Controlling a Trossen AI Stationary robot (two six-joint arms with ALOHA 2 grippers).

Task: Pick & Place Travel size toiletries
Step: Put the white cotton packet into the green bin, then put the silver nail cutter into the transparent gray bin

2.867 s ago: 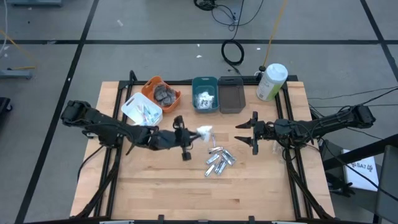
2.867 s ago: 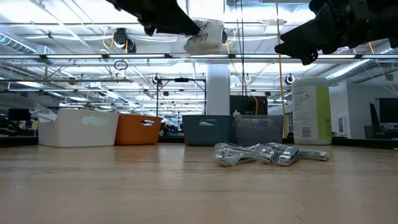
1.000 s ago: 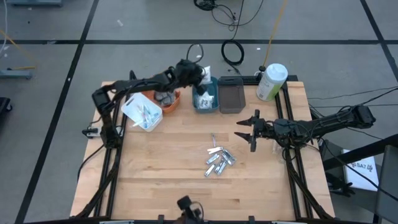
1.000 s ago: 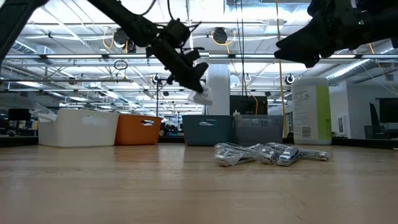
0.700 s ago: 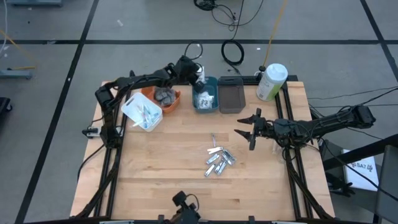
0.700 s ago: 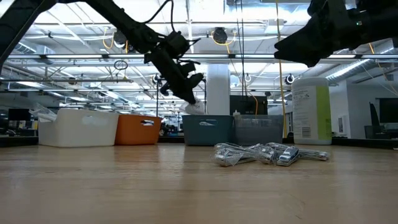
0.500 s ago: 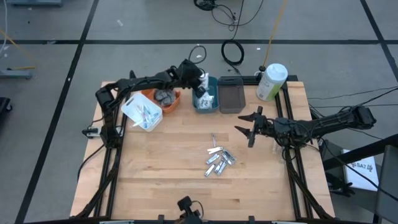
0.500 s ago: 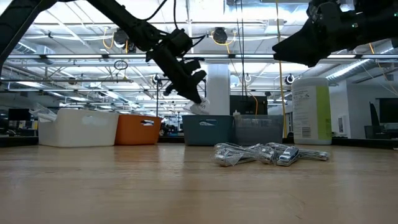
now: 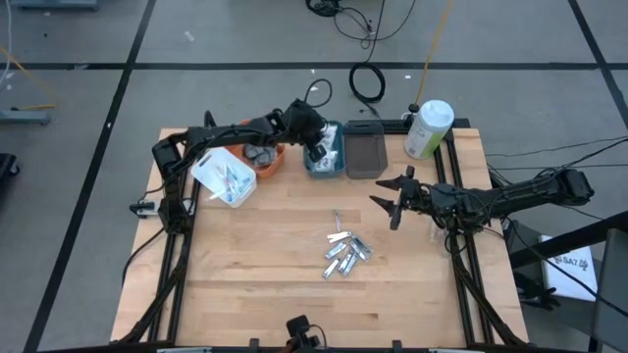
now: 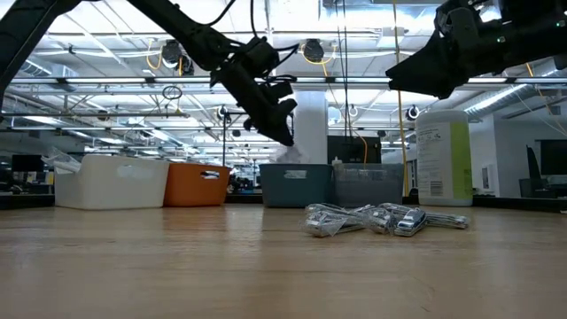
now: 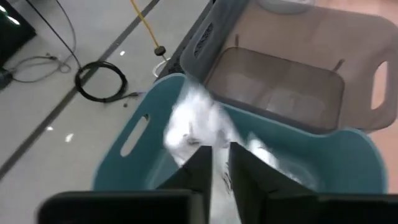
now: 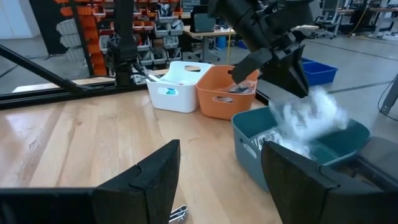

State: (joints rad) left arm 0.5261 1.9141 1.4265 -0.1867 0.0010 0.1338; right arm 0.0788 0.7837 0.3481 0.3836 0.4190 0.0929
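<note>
Packet (image 12: 309,115), white and clear-wrapped, now falls free just beneath the left end effector (image 9: 316,137) into the teal bin (image 9: 324,149); fingers nearly together, empty. Release achieved. Silver nail clippers remain on the desk (image 9: 255,284), near the open right end effector (image 9: 392,204).

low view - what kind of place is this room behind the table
Probably a large industrial lab or warehouse-style workspace: long ceiling light strips over an open hall, a white pillar, and in the right wrist view orange parts shelving beyond the table.
</note>
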